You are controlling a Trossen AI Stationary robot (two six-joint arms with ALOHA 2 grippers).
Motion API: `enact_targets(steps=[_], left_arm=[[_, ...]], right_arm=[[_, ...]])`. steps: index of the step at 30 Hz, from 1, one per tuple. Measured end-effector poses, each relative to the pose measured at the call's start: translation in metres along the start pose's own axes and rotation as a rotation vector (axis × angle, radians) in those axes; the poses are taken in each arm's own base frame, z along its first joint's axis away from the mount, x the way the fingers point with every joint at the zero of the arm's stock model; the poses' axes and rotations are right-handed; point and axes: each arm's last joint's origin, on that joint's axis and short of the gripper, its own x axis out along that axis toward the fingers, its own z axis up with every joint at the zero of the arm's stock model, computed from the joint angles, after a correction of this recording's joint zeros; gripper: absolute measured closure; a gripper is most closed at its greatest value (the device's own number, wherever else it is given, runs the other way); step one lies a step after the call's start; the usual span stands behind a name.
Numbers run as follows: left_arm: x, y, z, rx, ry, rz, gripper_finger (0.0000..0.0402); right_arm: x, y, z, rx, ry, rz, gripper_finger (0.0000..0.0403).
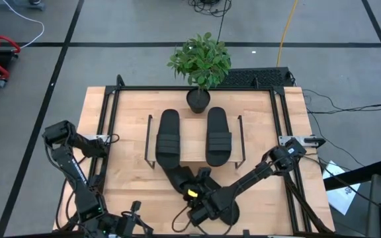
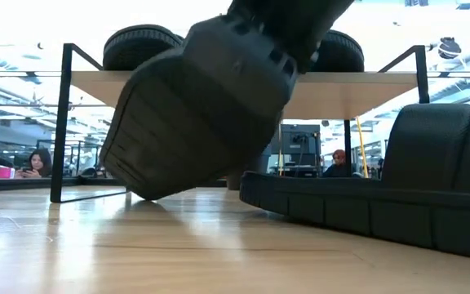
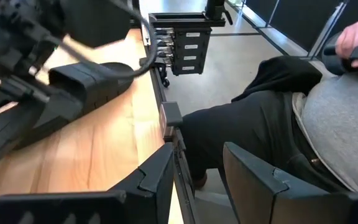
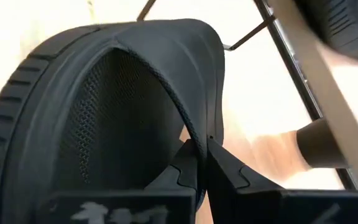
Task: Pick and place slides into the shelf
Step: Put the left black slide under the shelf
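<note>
Two black slides lie side by side on the top board of the shelf, soles down. My right gripper is in front of the shelf, near the table's near edge, shut on a third slide. In the low view that slide is tilted with its sole showing. A fourth slide lies flat on the table beside it. My left gripper is open at the table's near left corner, holding nothing. My right gripper pinches the edge of the third slide's strap between its two fingers, one inside the strap's arch and one outside. The slide is tipped steeply, its low end at or just above the table; which of the two I cannot tell.
A potted plant stands at the shelf's far side. Black frame rails run along the table's left and right sides. A seated person is close to the near edge by my left gripper. Bare wood lies left of the shelf.
</note>
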Motion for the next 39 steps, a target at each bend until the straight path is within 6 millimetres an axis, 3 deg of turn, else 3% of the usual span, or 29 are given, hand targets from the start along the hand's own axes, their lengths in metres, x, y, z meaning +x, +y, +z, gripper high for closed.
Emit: enact_targets(steps=[9,26,30,39], left_arm=[[0.000,0.000,0.000,0.000,-0.005,0.008,0.0266],[0.000,0.001,-0.002,-0.014,0.012,0.018,0.0266],[0.000,0.001,-0.002,-0.017,0.013,0.019,0.0266],[0.000,0.003,-0.004,-0.024,0.032,0.030,0.0266]], right_arm=[[0.026,0.001,-0.013,0.034,0.078,0.092,0.0397],[0.021,0.010,-0.010,-0.019,0.037,0.173,0.0387],[0.022,0.011,-0.008,-0.011,0.047,0.230,0.0360],[0.020,0.020,0.000,-0.038,-0.010,0.365,0.0255]])
